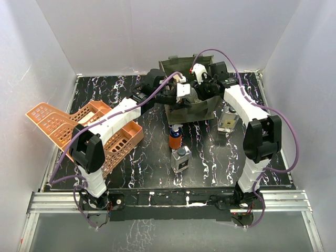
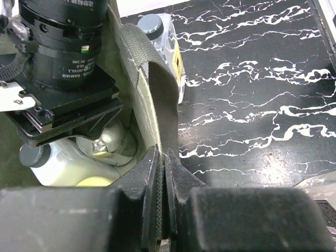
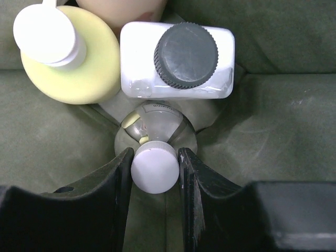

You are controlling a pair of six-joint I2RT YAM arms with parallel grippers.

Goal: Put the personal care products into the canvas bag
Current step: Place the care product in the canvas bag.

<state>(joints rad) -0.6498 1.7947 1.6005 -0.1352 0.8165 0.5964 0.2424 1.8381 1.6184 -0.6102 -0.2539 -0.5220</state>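
The white-capped bottle (image 3: 154, 170) is sitting low inside the canvas bag (image 1: 195, 107). The right fingers (image 3: 155, 155) are gripping its cap on both sides at a narrow opening. Just beside it in the bag, a yellow-green pump bottle (image 3: 73, 63) and a white bottle (image 3: 178, 60) with a dark cap are standing against each other. The left fingers (image 2: 161, 178) are clamping shut on the bag's rim, pulling that side of the mouth open. Out on the desk (image 1: 131, 168), 3 more are waiting: an orange bottle (image 1: 175, 139) and a square clear bottle (image 1: 181, 159) in front of the bag, and a clear bottle (image 1: 227, 119) off to its right.

The step in hand is looking like the release of the white-capped bottle. Whether its base is touching the bag floor is not showing, so lowering gently until it is resting there comes first. The right fingers should then be parting only a little, so they are not nudging the 2 neighbours over, and rising straight up through the mouth while the left fingers are holding the rim up
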